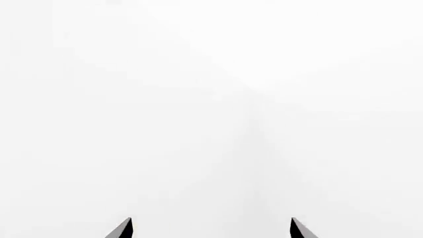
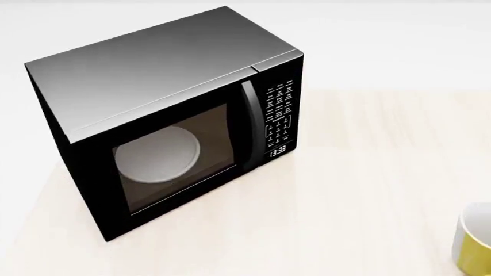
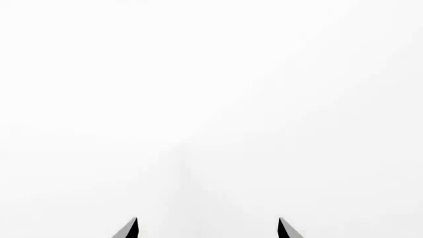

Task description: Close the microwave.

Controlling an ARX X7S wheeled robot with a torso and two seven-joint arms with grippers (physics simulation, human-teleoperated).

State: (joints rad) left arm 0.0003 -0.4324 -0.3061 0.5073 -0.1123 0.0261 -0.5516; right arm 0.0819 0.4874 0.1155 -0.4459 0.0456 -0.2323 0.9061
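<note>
Tabletop [image 2: 368,190] of pale wood carries the microwave [image 2: 165,115] at head-view left, door flush against its body, white turntable plate [image 2: 157,154] visible through the glass. A yellow mug [image 2: 474,246] sits at the right edge. Left gripper [image 1: 211,229] and right gripper [image 3: 208,229] show tips spread apart, holding nothing
</note>
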